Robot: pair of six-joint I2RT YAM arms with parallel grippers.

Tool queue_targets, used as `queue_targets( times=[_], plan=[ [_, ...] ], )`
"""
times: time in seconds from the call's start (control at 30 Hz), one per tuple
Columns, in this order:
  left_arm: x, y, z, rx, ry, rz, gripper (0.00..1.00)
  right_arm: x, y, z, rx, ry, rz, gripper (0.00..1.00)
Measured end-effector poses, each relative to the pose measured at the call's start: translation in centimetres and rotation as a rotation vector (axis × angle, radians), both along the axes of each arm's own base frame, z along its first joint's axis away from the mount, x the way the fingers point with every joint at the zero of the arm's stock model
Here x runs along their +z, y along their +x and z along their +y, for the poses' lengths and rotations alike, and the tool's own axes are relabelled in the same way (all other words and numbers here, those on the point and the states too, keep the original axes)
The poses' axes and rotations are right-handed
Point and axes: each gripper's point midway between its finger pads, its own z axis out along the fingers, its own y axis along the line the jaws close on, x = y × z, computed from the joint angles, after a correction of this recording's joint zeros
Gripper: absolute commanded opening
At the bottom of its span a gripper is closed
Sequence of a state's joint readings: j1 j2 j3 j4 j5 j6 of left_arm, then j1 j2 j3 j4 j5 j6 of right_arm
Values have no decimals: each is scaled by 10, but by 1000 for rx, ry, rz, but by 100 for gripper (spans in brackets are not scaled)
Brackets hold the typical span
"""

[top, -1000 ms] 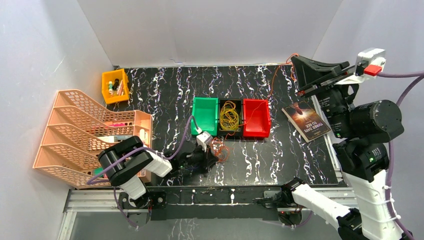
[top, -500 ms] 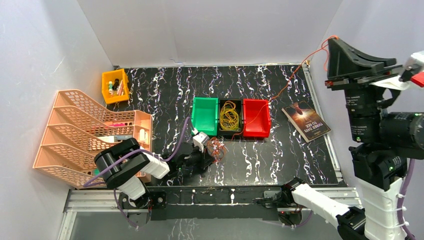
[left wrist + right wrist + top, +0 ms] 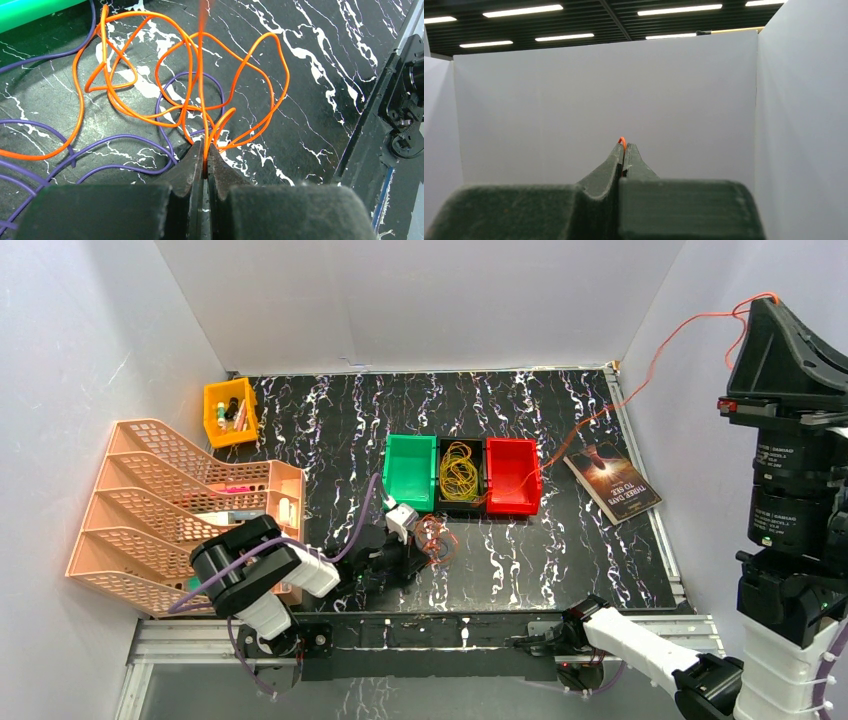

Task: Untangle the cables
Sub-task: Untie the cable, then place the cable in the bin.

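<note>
A tangle of orange and thin purple cables (image 3: 436,538) lies on the black marbled table in front of the bins. My left gripper (image 3: 418,543) is low beside it, shut on orange strands (image 3: 200,115); purple loops (image 3: 100,145) lie among them. My right gripper (image 3: 768,302) is raised high at the far right, shut on one orange cable (image 3: 650,365) that runs in a slack curve down towards the red bin (image 3: 513,476). Its tip shows between the shut jaws in the right wrist view (image 3: 622,140). Yellow cables (image 3: 460,472) lie coiled in the black middle bin.
A green bin (image 3: 410,471) sits left of the black bin. A book (image 3: 612,482) lies at the right. An orange desk file rack (image 3: 170,508) stands at the left, a small yellow bin (image 3: 230,411) at the back left. White walls enclose the table.
My right gripper has risen up and to the right, drawing the orange cable out longer. The tangle by the left gripper has shifted slightly.
</note>
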State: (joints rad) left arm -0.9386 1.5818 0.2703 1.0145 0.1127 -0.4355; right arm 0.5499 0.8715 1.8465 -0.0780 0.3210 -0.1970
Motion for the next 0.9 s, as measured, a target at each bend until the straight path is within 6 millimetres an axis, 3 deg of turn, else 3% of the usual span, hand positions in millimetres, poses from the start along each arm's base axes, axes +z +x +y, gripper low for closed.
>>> queue_targets(
  times=[0.53,0.7,0.9],
  plan=[
    [2,5,-14,-26,14,20,4,-8,-1,-15,-80,-11,34,0],
    [13,11,-32,-60,35,37,4,-25,12,-5,-66,-43,102,0],
    [23,5,-40,-118,67,43,5,-65,47,21,-41,-115,211,0]
  ],
)
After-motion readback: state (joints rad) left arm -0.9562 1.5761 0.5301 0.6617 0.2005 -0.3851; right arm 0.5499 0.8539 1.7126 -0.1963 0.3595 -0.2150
